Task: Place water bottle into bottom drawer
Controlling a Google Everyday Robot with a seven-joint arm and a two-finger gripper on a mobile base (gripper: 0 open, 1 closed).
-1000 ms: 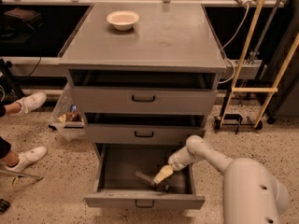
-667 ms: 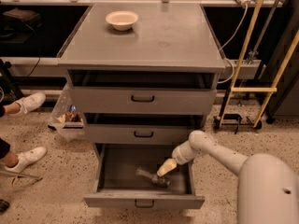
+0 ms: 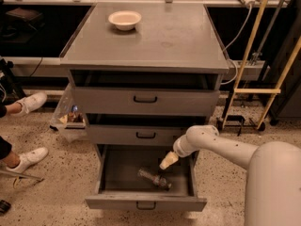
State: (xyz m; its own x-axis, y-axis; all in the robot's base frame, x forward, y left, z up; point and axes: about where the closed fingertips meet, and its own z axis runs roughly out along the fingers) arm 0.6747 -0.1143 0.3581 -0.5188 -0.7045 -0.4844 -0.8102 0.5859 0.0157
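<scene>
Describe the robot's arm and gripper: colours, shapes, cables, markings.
The arm is smooth, off-white and tubular, swelling into a bulky rounded shell at lower right, with a ball-like joint near its end. The gripper, over the open grey metal bottom drawer, is a tapered cream-yellow piece. No cables or markings show on either.

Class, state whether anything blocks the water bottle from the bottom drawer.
Nothing visible does: the water bottle already lies inside the open bottom drawer, with the gripper close beside it.
</scene>
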